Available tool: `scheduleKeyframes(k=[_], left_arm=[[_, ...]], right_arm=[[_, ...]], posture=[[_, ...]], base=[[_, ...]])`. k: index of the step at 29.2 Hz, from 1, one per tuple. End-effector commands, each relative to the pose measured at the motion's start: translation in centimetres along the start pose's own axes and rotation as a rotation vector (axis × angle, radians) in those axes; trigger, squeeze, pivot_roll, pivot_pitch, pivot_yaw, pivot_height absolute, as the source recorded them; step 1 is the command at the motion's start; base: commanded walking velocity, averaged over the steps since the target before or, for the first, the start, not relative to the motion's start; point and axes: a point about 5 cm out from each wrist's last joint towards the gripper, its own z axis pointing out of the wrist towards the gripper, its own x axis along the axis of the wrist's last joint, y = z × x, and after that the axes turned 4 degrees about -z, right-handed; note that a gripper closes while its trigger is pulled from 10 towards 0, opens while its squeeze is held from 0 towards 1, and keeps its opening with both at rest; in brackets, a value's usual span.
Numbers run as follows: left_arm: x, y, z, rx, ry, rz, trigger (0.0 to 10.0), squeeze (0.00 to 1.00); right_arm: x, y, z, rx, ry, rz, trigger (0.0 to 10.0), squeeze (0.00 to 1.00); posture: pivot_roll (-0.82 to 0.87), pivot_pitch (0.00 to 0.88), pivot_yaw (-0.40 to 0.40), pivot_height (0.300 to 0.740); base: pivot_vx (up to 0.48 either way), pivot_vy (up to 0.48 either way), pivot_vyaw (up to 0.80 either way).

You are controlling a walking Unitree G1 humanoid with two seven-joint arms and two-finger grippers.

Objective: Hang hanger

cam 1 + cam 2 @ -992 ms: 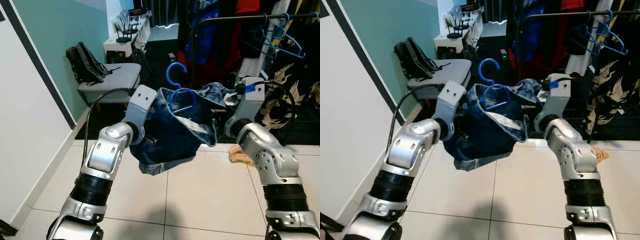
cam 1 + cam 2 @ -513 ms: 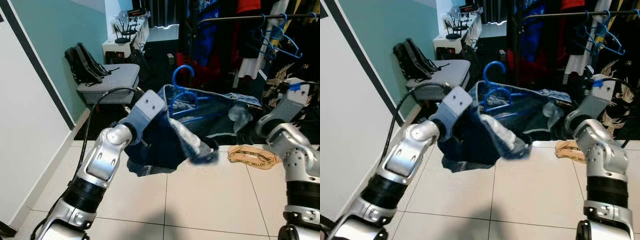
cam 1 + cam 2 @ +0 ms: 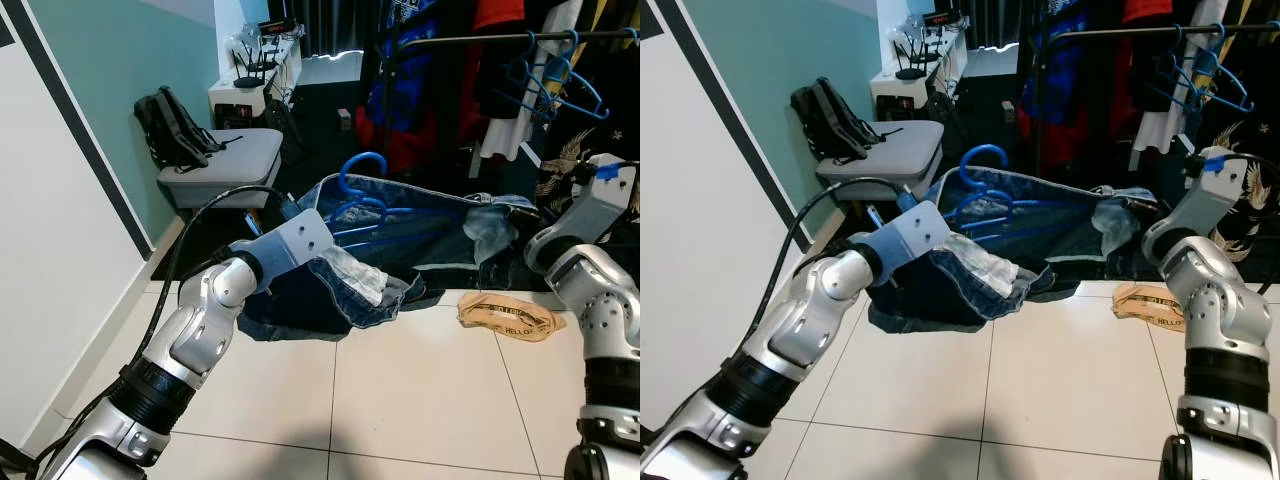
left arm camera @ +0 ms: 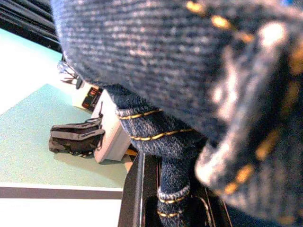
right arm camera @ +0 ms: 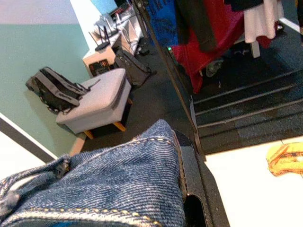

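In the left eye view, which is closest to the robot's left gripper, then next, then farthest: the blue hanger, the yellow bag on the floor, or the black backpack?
From the left gripper:
1. Blue hanger, just beyond it, inside the jeans.
2. Black backpack, back against the left wall.
3. Yellow bag, on the floor far right.

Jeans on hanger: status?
Left gripper and right gripper shut on jeans, stretched between them. Blue hanger inside the waistband, not yet on rail.

Silver arms [image 3: 205, 320], black cable [image 3: 185, 235], blue wrist tape [image 3: 606, 171].
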Motion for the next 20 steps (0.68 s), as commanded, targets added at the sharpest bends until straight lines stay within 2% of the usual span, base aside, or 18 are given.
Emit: scheduleKeyframes(k=[1, 2, 3, 4, 5, 7, 9, 10, 11, 12, 13, 14, 16, 17, 19, 20], left_arm=[[-1.8, -0.6, -0.1, 0.029, -0.086, 0.071, 10.0, 0.0], [-1.8, -0.6, -0.1, 0.029, -0.086, 0.071, 10.0, 0.0], [-2.4, 0.3, 0.0, -0.004, -0.128, 0.141, 10.0, 0.0], [-2.4, 0.3, 0.0, -0.004, -0.128, 0.141, 10.0, 0.0], [-2.6, 0.4, 0.0, -0.008, -0.138, 0.162, 10.0, 0.0], [-2.6, 0.4, 0.0, -0.008, -0.138, 0.162, 10.0, 0.0], [-2.7, 0.5, 0.1, -0.013, -0.15, 0.193, 10.0, 0.0], [-2.7, 0.5, 0.1, -0.013, -0.15, 0.193, 10.0, 0.0], [-2.7, 0.5, 0.2, -0.013, -0.15, 0.205, 10.0, 0.0], [-2.6, 0.5, 0.3, -0.01, -0.154, 0.201, 10.0, 0.0], [-2.6, 0.5, 0.3, -0.01, -0.154, 0.201, 10.0, 0.0], [-2.6, 0.4, 0.4, -0.007, -0.156, 0.191, 10.0, 0.0], [-2.6, 0.4, 0.4, -0.007, -0.156, 0.191, 10.0, 0.0], [-2.6, 0.2, 0.4, 0.007, -0.162, 0.168, 10.0, 0.0], [-2.6, 0.2, 0.4, 0.007, -0.162, 0.168, 10.0, 0.0], [-2.6, -0.3, 0.5, 0.038, -0.168, 0.107, 10.0, 0.0]], right_arm=[[1.5, 0.0, 0.2, -0.021, 0.074, 0.03, 0.0, 0.0], [1.5, 0.0, 0.2, -0.021, 0.074, 0.03, 0.0, 0.0], [2.1, -2.4, 0.7, 0.038, 0.103, 0.075, 0.0, 0.0], [2.1, -2.4, 0.7, 0.038, 0.103, 0.075, 0.0, 0.0], [2.3, -3.3, 0.8, 0.062, 0.109, 0.089, 0.0, 0.0], [2.3, -3.3, 0.8, 0.062, 0.109, 0.089, 0.0, 0.0], [2.3, -5.5, 0.9, 0.127, 0.108, 0.102, 0.0, 0.0], [2.3, -5.5, 0.9, 0.127, 0.108, 0.102, 0.0, 0.0], [2.2, -6.6, 0.9, 0.157, 0.103, 0.107, 0.0, 0.0], [2.1, -7.5, 0.8, 0.186, 0.099, 0.111, 0.0, 0.0], [2.1, -7.5, 0.8, 0.186, 0.099, 0.111, 0.0, 0.0], [2.0, -8.4, 0.7, 0.213, 0.09, 0.113, 0.0, 0.0], [2.0, -8.4, 0.7, 0.213, 0.09, 0.113, 0.0, 0.0], [1.4, -9.5, 0.6, 0.246, 0.067, 0.111, 0.0, 0.0], [1.4, -9.5, 0.6, 0.246, 0.067, 0.111, 0.0, 0.0], [0.0, -10.6, 0.3, 0.282, 0.012, 0.095, 0.0, 0.0]], posture=[[-0.02, 0.0, 0.049, 0.74], [-0.02, 0.0, 0.049, 0.74], [-0.03, 0.0, 0.053, 0.74], [-0.03, 0.0, 0.053, 0.74], [-0.03, 0.0, 0.053, 0.74], [-0.03, 0.0, 0.053, 0.74], [-0.03, 0.0, 0.055, 0.74], [-0.03, 0.0, 0.055, 0.74], [-0.03, 0.0, 0.057, 0.74], [-0.03, 0.0, 0.058, 0.74], [-0.03, 0.0, 0.058, 0.74], [-0.03, 0.0, 0.059, 0.74], [-0.03, 0.0, 0.059, 0.74], [-0.03, 0.0, 0.059, 0.74], [-0.03, 0.0, 0.059, 0.74], [-0.03, 0.0, 0.059, 0.74]], base=[[0.0, 0.0, 0.0], [0.0, 0.0, 0.0], [0.0, 0.0, 0.0], [0.0, 0.0, 0.0], [0.0, 0.0, 0.0], [0.0, 0.0, 0.0], [0.0, 0.0, 0.0], [0.0, 0.0, 0.0], [0.0, 0.0, 0.0], [0.0, 0.0, 0.0], [0.0, 0.0, 0.0], [0.0, 0.0, 0.0], [0.0, 0.0, 0.0], [0.0, 0.0, 0.0], [0.0, 0.0, 0.0], [0.0, 0.0, 0.0]])
